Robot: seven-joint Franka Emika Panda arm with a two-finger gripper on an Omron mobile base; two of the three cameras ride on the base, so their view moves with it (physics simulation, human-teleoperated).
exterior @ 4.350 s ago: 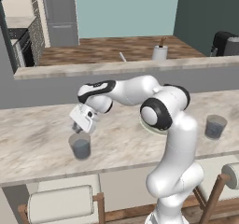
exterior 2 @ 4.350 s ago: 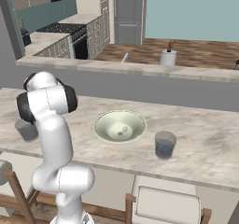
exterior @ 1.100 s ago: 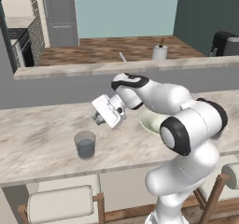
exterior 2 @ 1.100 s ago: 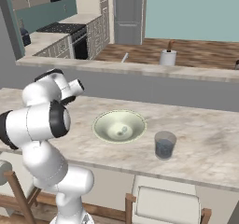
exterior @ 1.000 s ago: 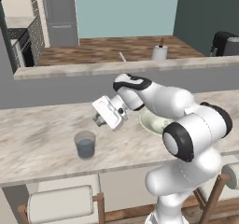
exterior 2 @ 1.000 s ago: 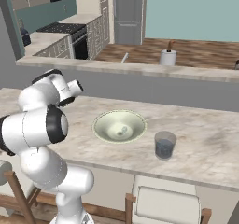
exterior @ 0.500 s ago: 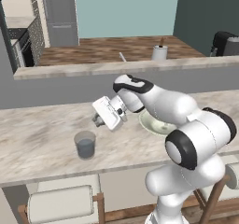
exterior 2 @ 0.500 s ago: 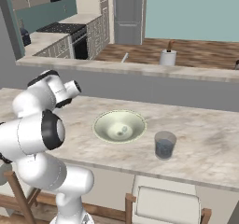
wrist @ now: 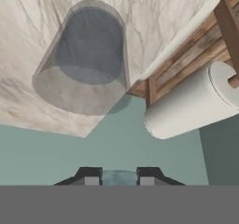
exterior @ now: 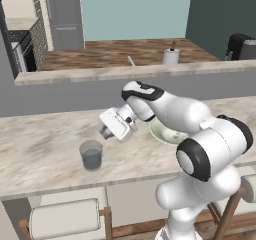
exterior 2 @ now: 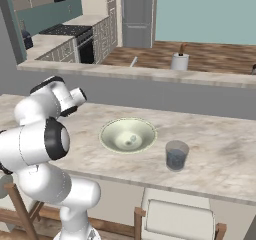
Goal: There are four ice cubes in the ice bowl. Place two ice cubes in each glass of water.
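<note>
Since the claw (wrist: 119, 177) pinches an ice cube (wrist: 119, 176), I'd centre it over the glass (exterior: 91, 155) before letting go.

No readable text, labels, brands, numbers or signs anywhere in these views.
</note>
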